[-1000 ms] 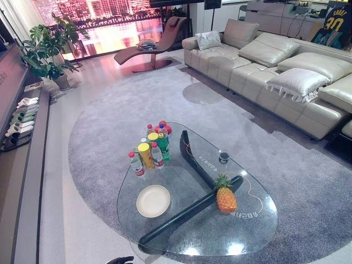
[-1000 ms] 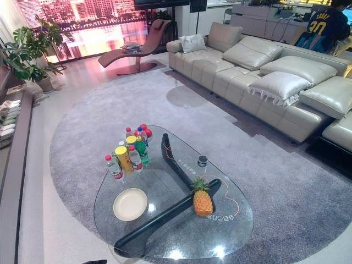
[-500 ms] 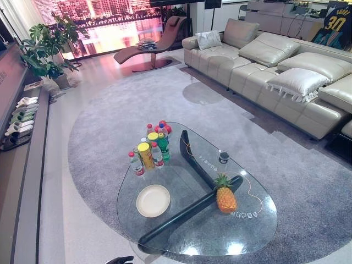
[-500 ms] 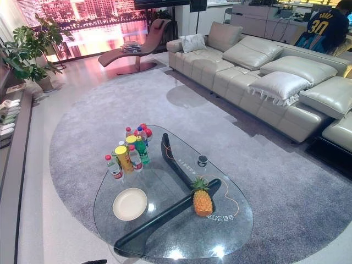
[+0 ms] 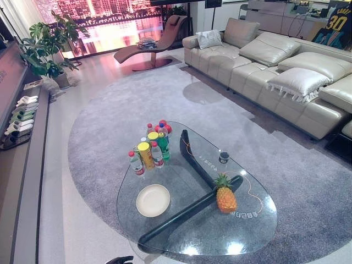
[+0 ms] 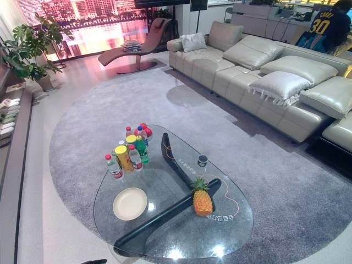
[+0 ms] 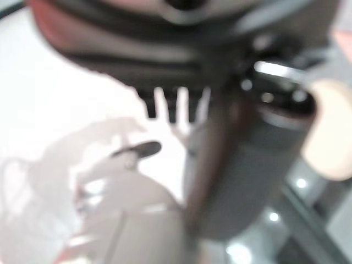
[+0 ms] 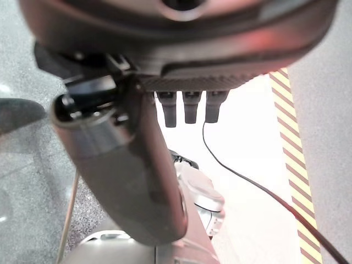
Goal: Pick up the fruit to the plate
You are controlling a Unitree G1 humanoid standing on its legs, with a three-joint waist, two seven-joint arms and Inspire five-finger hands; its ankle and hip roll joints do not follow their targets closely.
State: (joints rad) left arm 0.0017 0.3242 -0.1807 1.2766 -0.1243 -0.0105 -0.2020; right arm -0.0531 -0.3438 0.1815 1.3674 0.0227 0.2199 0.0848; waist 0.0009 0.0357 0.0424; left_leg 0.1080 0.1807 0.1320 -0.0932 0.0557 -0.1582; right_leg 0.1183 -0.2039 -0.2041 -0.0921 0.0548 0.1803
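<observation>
One pineapple [image 5: 225, 198] stands upright on the glass coffee table [image 5: 258, 231], well apart from the plate [image 5: 153, 200]; it looks heavy, stiff and prickly, best gripped around its body, while both hands' fingers hang straight, holding nothing.
</observation>
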